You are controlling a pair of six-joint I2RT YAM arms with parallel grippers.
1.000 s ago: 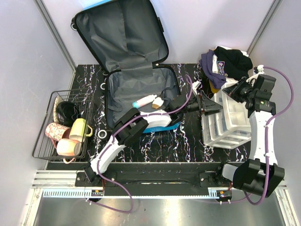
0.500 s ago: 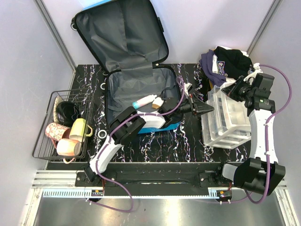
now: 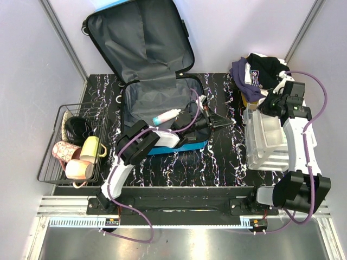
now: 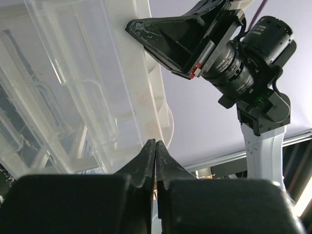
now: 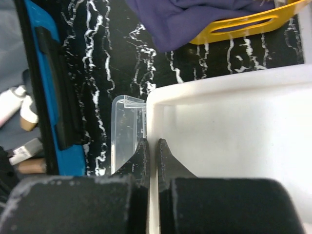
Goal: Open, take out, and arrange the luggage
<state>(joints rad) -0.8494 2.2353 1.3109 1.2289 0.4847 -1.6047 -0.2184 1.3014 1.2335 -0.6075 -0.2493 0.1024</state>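
Note:
The luggage [image 3: 157, 103] lies open on the black table, its lid leaning on the back wall and its grey lining bare. Its blue shell edge [image 5: 41, 97] shows in the right wrist view. A white tube [image 3: 165, 115] lies inside. My left gripper [image 3: 229, 122] [image 4: 155, 143] hovers between the luggage and the white compartment organiser [image 3: 265, 138], shut on nothing. My right gripper [image 3: 264, 105] [image 5: 151, 142] is shut on the organiser's white wall [image 5: 219, 126] at its far left corner.
A wire basket [image 3: 54, 146] with mugs stands at the left. An orange bin [image 5: 253, 19] with dark clothes [image 3: 260, 70] sits behind the organiser. Two small wheels are on the left side of the luggage.
My left gripper has shut and drawn back left from the organiser's edge. My right gripper has pulled the organiser to the right, away from the luggage.

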